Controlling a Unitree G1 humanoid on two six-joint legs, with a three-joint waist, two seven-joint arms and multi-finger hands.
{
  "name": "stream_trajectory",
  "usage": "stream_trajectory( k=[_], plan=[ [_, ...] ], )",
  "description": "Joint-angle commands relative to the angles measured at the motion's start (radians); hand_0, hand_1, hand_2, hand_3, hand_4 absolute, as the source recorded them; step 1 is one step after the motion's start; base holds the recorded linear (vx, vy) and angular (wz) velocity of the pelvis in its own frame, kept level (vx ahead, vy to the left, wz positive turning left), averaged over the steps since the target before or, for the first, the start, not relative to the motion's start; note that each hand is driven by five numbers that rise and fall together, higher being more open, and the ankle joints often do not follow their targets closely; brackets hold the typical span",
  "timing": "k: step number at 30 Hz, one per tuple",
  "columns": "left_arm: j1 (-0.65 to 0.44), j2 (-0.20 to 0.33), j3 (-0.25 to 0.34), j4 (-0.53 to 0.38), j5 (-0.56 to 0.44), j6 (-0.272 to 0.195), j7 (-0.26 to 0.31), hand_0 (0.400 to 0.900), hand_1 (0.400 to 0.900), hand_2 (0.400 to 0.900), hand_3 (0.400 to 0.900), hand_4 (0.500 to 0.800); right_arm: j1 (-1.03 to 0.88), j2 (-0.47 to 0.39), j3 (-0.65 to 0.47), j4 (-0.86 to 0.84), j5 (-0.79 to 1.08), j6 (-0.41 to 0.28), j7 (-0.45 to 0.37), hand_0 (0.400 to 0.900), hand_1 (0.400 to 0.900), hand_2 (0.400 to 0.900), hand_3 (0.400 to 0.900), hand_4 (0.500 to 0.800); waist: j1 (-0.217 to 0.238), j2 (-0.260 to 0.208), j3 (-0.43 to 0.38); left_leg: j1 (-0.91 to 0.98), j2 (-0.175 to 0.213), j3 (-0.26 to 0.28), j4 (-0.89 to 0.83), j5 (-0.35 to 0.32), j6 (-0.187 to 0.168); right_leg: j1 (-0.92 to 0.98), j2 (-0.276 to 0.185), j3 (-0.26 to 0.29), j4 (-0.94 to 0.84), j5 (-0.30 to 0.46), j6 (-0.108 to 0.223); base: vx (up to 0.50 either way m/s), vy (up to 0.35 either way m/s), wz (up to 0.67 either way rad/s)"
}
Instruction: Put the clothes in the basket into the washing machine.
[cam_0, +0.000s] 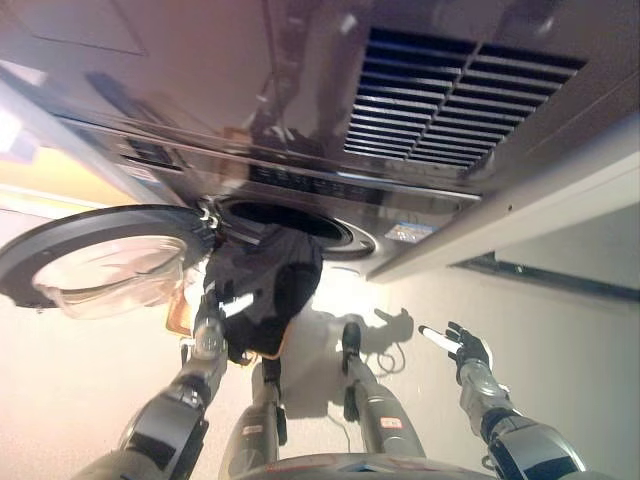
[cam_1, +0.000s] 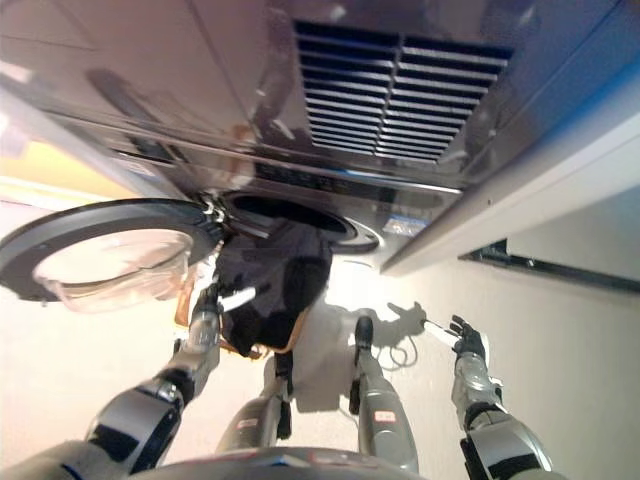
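Just dark garment (cam_0: 268, 285) against left hand (cam_0: 213, 318).

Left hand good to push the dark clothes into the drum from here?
Probably yes. The left hand is open against the dark clothes just below the drum opening, and the door is swung open to the side, out of the way.

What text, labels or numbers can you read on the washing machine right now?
None can be read.
Control panel strip above the drum opening: dark markings, too blurred to read.
Sticker on the washing machine front, right of the opening: light patch, print too small to read.
Small panel left of the control strip: no legible characters.
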Motion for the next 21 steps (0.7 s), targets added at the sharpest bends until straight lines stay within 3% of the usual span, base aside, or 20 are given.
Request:
stream_trajectory(
  k=[1, 2, 8, 16, 21],
  plan=[
    [0.006, 0.020, 0.062, 0.064, 0.037, -0.031, -0.053, 0.900, 0.900, 0.900, 0.900, 0.800, 0.072, -0.044, -0.026, 0.037, -0.025, 0.003, 0.024, 0.900, 0.900, 0.900, 0.900, 0.800, 0.014, -0.020, -0.047, -0.002, -0.038, -0.033, -0.006, 0.035, 0.001, 0.097, 0.042, -0.033, 0.041, -0.069, 0.039, 0.04, 0.011, 0.26],
    [0.064, 0.010, 0.085, 0.076, 0.032, -0.021, -0.092, 0.900, 0.900, 0.900, 0.900, 0.800, 0.094, -0.037, -0.036, 0.037, -0.030, 0.013, 0.045, 0.900, 0.900, 0.900, 0.900, 0.800, 0.025, -0.015, -0.063, 0.030, -0.037, -0.034, -0.015, 0.036, 0.000, 0.131, 0.043, -0.042, 0.034, -0.076, 0.039, 0.04, -0.001, 0.20],
    [0.201, -0.012, 0.131, 0.100, 0.018, -0.006, -0.193, 0.900, 0.900, 0.900, 0.900, 0.800, 0.176, 0.002, -0.036, 0.028, -0.068, 0.031, 0.101, 0.900, 0.900, 0.900, 0.900, 0.800, 0.049, -0.003, -0.111, 0.123, -0.038, -0.037, -0.040, 0.030, 0.004, 0.223, 0.043, -0.048, 0.011, -0.087, 0.045, 0.05, 0.020, 0.10],
    [0.309, -0.037, 0.106, 0.086, 0.096, -0.007, -0.232, 0.900, 0.900, 0.900, 0.900, 0.800, 0.277, 0.056, -0.011, 0.004, -0.120, 0.046, 0.150, 0.900, 0.900, 0.900, 0.900, 0.800, 0.075, 0.006, -0.179, 0.218, -0.044, -0.061, -0.074, 0.020, 0.012, 0.327, 0.032, -0.076, 0.015, -0.118, 0.050, 0.06, 0.036, 0.17],
    [0.317, -0.040, 0.107, 0.108, 0.087, 0.007, -0.258, 0.900, 0.900, 0.900, 0.900, 0.800, 0.293, 0.069, -0.001, 0.003, -0.130, 0.048, 0.159, 0.900, 0.900, 0.900, 0.900, 0.800, 0.077, 0.005, -0.197, 0.243, -0.047, -0.071, -0.075, 0.011, 0.017, 0.356, 0.026, -0.086, 0.021, -0.126, 0.051, 0.03, 0.030, 0.09]
  ],
)
